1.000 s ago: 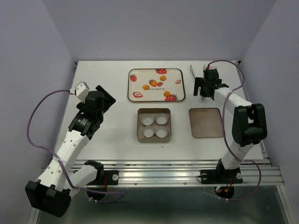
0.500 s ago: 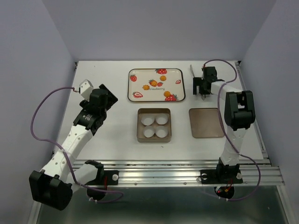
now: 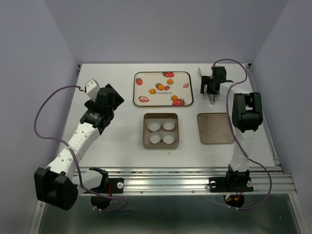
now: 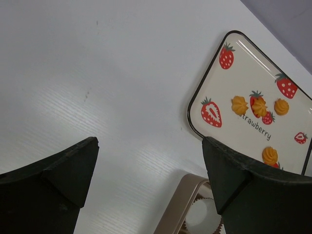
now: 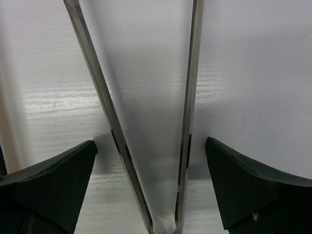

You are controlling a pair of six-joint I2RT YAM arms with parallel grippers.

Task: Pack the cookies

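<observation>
Hovering over the bench point(image 3: 122, 127) at left, the left end effector point(image 4: 148, 146) gapes open; four cookies point(image 3: 160, 87) lie on the strawberry tray point(image 3: 151, 78), beyond the tin point(image 3: 145, 131); the right end effector point(image 5: 150, 146), spread wide, straddles metal tongs point(image 5: 191, 87)

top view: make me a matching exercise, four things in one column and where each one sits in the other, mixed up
Things
1. cookies
2. paper cups
3. tongs
4. brown lid

Places
a. inside the square tin
b. between the open fingers of the right hand
c. on the strawberry tray
d. flat on the table, right of the tin

Pairs: 1-c, 2-a, 3-b, 4-d
</observation>
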